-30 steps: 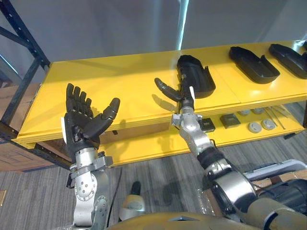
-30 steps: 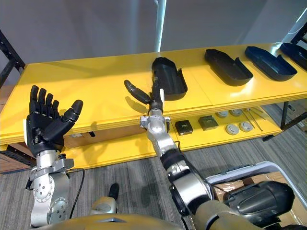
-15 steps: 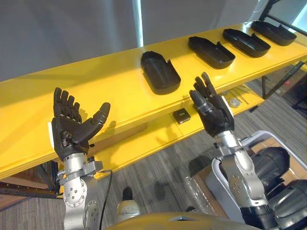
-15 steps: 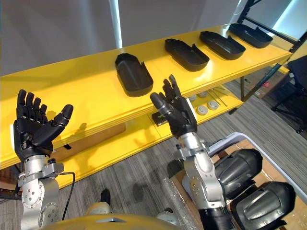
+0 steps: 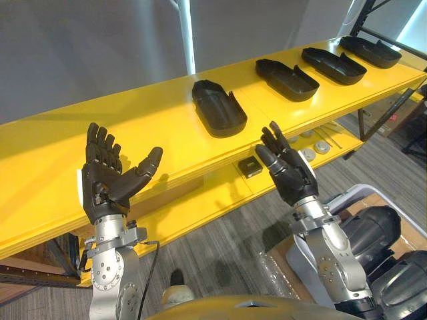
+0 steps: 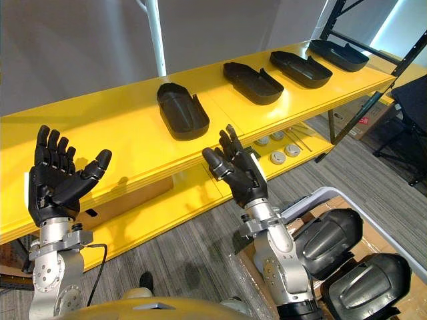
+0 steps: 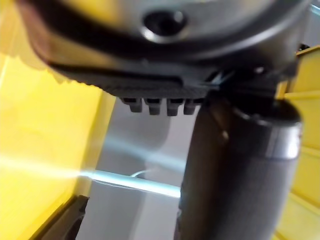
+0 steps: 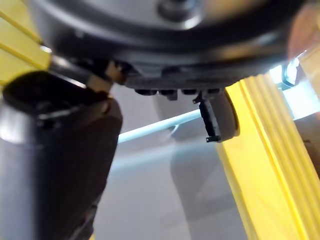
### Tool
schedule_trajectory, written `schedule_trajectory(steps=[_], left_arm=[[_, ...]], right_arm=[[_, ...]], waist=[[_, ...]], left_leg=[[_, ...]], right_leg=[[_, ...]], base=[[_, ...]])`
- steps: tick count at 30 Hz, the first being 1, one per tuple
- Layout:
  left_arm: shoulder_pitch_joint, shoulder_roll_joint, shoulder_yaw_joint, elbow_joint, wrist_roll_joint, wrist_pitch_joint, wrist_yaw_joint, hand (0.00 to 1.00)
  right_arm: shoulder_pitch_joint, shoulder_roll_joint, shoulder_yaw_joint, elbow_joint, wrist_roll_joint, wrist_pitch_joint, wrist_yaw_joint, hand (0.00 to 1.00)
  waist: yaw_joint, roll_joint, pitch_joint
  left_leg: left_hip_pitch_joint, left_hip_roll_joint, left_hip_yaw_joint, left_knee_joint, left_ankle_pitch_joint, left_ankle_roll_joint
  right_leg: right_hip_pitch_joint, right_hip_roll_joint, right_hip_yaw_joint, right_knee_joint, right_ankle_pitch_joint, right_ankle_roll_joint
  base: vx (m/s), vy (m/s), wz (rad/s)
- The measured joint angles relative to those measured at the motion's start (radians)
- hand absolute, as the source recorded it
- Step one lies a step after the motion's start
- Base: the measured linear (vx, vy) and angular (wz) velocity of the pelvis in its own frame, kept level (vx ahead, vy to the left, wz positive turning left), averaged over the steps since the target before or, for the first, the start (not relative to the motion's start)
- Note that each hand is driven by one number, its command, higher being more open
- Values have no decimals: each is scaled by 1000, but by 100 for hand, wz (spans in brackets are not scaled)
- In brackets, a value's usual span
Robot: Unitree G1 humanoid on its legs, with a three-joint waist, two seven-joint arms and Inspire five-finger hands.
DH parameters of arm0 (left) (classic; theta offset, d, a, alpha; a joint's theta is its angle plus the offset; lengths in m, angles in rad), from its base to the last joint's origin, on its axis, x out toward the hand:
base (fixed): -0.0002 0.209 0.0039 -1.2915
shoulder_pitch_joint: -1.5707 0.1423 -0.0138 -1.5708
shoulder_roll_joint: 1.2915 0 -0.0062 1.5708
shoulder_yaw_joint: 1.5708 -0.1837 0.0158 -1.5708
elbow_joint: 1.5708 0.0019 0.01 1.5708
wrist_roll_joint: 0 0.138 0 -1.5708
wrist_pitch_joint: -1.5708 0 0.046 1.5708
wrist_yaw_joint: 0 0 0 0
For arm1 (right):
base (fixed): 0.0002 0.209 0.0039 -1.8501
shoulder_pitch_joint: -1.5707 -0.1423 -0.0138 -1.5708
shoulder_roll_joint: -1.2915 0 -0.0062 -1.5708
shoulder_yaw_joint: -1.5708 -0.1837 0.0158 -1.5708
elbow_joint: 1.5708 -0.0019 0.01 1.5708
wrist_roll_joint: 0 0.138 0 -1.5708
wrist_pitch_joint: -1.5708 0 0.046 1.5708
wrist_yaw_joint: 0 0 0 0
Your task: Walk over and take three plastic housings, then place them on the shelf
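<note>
Several black plastic housings lie in a row, hollow side up, on the yellow shelf (image 5: 133,127). The nearest housing (image 5: 219,108) sits mid-shelf, and three more housings (image 5: 287,70) (image 5: 333,65) lie further right. My left hand (image 5: 107,180) is raised in front of the shelf's edge, palm up, fingers straight, holding nothing. My right hand (image 5: 287,175) is also raised and open, empty, below and in front of the nearest housing, apart from it.
A lower yellow shelf (image 5: 200,207) carries a small black square part (image 5: 250,167) and grey discs (image 5: 313,150). A box at the lower right holds more black housings (image 6: 330,243) (image 6: 367,287). A dark shelf post (image 6: 360,100) stands at the right.
One second ago my right hand reached to the nearest housing on the shelf; it has since pulled back, empty. The camera has swung right. The left hand stays raised and open.
</note>
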Motion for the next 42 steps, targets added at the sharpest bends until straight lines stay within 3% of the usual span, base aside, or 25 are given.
schedule_trajectory(steps=[20,28,35,42], left_arm=[[2,4,-37,0,0,6,10,100],[2,4,-48,0,0,6,8,100],[2,4,-74,0,0,7,6,100],[2,4,-81,0,0,11,5,100]], right_arm=[[-109,-1,44,189,-91,0,-130,100],[-188,6,67,273,-108,0,-163,100],[-246,27,97,295,-109,0,-166,100],[-306,33,112,344,-107,1,-226,100]], waist=[[8,7,-32],[31,10,-32],[32,12,-31],[51,14,-30]], left_leg=[[-6,-1,-31,0,9,5],[-18,-5,-55,0,16,5],[-19,-7,-71,0,21,7],[-19,-8,-78,0,22,7]], right_leg=[[13,0,-27,8,-10,-5],[17,0,-46,10,-11,-6],[26,0,-65,10,-11,-5],[28,0,-73,8,-12,-5]], base=[[-17,-5,3],[-10,-8,8],[-18,-7,6],[-8,-2,2]])
